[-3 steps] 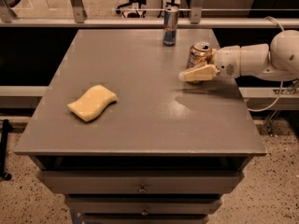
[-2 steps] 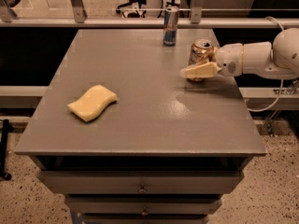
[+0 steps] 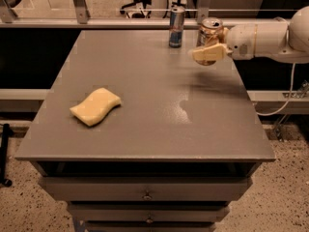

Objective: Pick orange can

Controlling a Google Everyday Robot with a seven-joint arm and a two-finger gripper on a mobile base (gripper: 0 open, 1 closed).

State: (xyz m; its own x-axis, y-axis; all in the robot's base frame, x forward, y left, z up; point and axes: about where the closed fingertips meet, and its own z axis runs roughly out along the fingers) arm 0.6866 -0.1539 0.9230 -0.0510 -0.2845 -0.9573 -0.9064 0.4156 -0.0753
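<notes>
The orange can (image 3: 211, 31), bronze with a silver top and pull tab, is upright and held clear of the grey table (image 3: 154, 91), near its far right corner. My gripper (image 3: 206, 50) comes in from the right on a white arm (image 3: 270, 37) and is shut on the can's lower body. One pale finger (image 3: 205, 54) shows across the front of the can; the other is hidden behind it. A shadow lies on the table below the can.
A slim blue-and-silver can (image 3: 176, 27) stands at the table's far edge, just left of the held can. A yellow sponge (image 3: 95, 106) lies at the left front. A metal rail runs behind the table. Drawers sit under the tabletop.
The gripper, shut on the orange can, has risen and lifted the can off the tabletop. The blue can and sponge have not moved.
</notes>
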